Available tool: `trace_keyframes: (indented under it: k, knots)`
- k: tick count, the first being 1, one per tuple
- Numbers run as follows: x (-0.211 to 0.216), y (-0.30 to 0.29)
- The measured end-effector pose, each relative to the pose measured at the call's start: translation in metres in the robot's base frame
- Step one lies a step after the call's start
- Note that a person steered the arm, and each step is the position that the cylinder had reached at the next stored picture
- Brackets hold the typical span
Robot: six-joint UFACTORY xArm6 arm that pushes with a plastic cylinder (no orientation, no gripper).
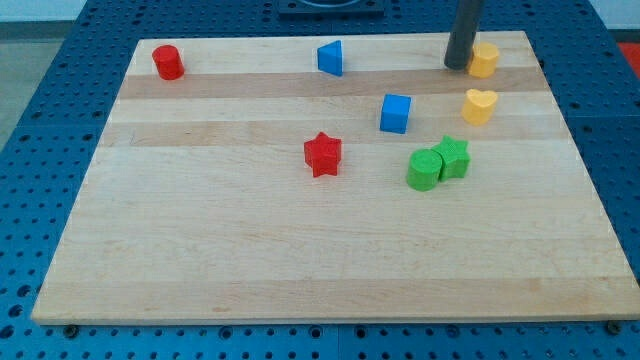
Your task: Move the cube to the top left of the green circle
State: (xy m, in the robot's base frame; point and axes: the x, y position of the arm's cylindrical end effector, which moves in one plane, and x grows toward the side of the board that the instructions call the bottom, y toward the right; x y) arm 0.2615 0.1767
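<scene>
A blue cube (396,113) sits on the wooden board (200,250), right of centre. A green circle (424,169), a short cylinder, lies below and to the right of the cube, touching a green star (453,157) on its right side. My tip (457,66) is near the view's top right, just left of a yellow block (485,60), and well above and to the right of the cube, apart from it.
A yellow heart (479,105) lies right of the cube. A red star (323,154) lies left of the green circle. A blue triangular block (331,58) sits at the top centre. A red cylinder (167,62) sits at the top left.
</scene>
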Motion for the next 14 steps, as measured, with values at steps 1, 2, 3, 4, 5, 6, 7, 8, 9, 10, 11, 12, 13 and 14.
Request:
trace_keyframes:
  k: [1,2,3,4,5,6,7,8,9,10,11,12,13,14]
  knots:
    - [0.000,0.000]
    - [0.005,-0.044]
    - [0.010,-0.054]
    - [0.010,-0.054]
    - [0.008,-0.054]
    - [0.007,-0.054]
    - [0.019,-0.063]
    - [0.063,-0.089]
    - [0.063,-0.089]
    - [0.114,-0.089]
    - [0.124,-0.089]
    - [0.124,-0.089]
    - [0.103,-0.084]
    - [0.047,-0.062]
